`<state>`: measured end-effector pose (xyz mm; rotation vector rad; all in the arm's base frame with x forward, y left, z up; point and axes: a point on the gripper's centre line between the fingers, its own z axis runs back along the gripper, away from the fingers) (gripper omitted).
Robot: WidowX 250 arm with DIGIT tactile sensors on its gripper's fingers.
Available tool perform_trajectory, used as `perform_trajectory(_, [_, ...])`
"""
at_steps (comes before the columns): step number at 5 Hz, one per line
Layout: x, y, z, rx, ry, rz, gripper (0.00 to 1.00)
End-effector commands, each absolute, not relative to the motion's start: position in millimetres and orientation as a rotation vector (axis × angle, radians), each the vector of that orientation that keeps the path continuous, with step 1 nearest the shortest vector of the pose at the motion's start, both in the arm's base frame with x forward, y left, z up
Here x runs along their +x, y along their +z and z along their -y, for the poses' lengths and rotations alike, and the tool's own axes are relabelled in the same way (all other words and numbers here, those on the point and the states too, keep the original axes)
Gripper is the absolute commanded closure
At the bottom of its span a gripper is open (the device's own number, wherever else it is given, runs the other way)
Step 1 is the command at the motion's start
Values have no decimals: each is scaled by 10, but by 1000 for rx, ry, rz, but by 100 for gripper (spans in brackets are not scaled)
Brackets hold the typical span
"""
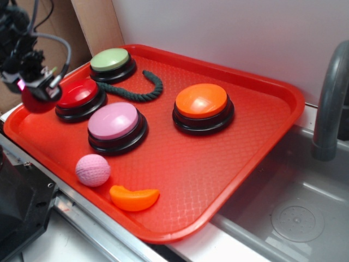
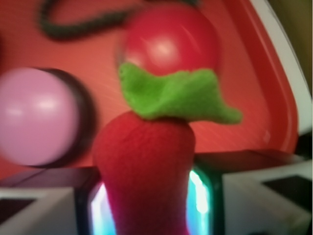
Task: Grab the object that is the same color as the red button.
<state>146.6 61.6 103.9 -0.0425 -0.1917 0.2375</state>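
Observation:
The object, a fuzzy red strawberry toy (image 2: 144,166) with a green leafy top (image 2: 176,95), fills the wrist view, squeezed between my two glowing fingers (image 2: 198,200). In the exterior view my gripper (image 1: 37,87) hangs over the tray's left edge, shut on the strawberry (image 1: 36,102), which shows as a red lump under it, clear of the tray floor. The red button (image 1: 79,96) with its glossy dome stands just right of the gripper; in the wrist view the red button (image 2: 168,39) lies beyond the leaves.
A red tray (image 1: 251,164) holds a green button (image 1: 111,63), pink button (image 1: 116,126), orange button (image 1: 202,106), dark green rope (image 1: 139,91), pink ball (image 1: 92,170) and orange slice (image 1: 134,197). A grey sink (image 1: 294,213) and faucet (image 1: 330,103) lie to the right.

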Motion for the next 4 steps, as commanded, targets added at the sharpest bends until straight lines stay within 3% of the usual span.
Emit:
perform_trajectory(1, [1829, 1517, -28, -79, 22, 198, 100])
perform_trajectory(3, [1870, 1483, 172, -112, -86, 161, 100])
perform_trajectory(4, [1800, 1499, 14, -131, -75, 18, 0])
